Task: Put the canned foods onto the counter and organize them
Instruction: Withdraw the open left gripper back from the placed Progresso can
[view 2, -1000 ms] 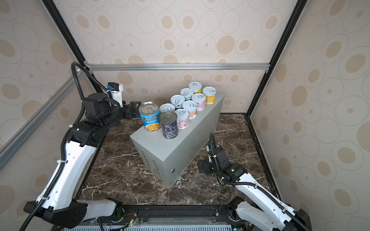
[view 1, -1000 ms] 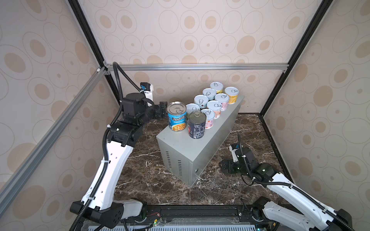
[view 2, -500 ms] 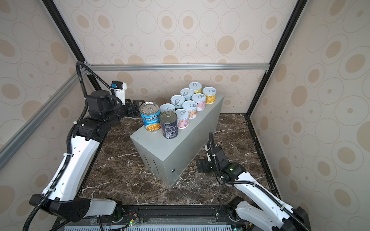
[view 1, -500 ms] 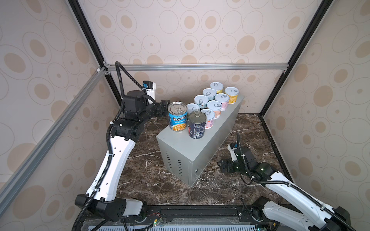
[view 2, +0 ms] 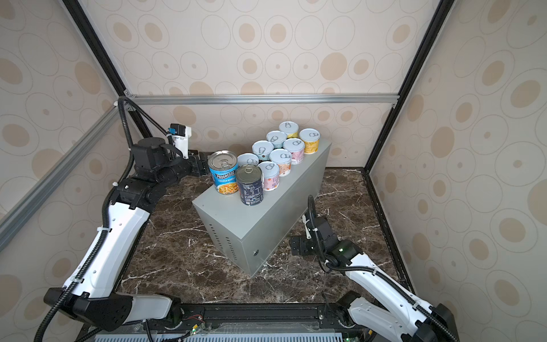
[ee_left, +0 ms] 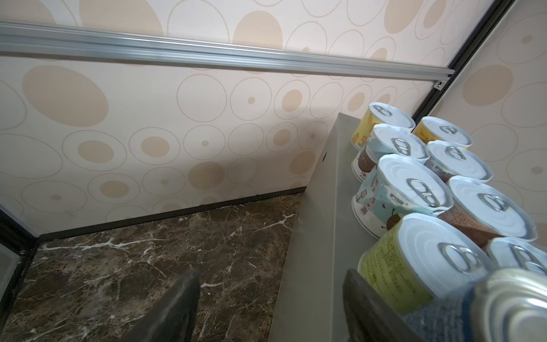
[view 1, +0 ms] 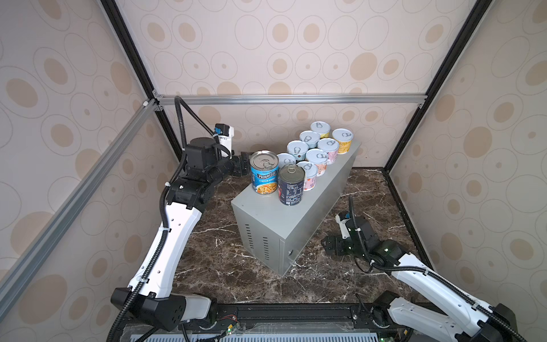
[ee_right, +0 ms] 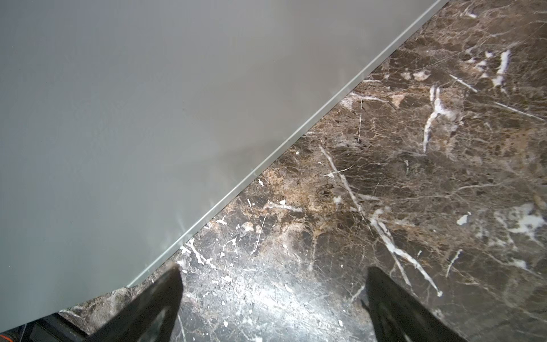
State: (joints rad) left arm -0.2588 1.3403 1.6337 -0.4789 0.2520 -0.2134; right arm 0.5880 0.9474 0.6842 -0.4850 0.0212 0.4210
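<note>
All ten cans are seen on the counter (view 1: 313,216), at the centre of both top views. The short cans (view 1: 316,157) are packed in two rows toward the upper right, with the Progresso can (view 1: 264,174) and navy can (view 1: 291,186) in front of them. No can is seen on the marble (view 1: 213,260), so the placing is judged done.

The left gripper (view 1: 244,164) is held just left of the Progresso can, at about lid height. Its fingers (ee_left: 177,305) are apart with nothing between them. Whether the nearer finger touches a can cannot be told. The main risk is judged to lie here: if the arm were swung rightward in the frame, the Progresso can could be pushed into the navy can. That can stands near the counter's lower-right edge and could be tipped off. The packed rows would be shifted together by any shove.

The right gripper (view 1: 327,245), jaws apart and empty, is seen low at the lower right, near the counter's side wall. The counter could be bumped by a careless lift, and the cans shaken.
</note>
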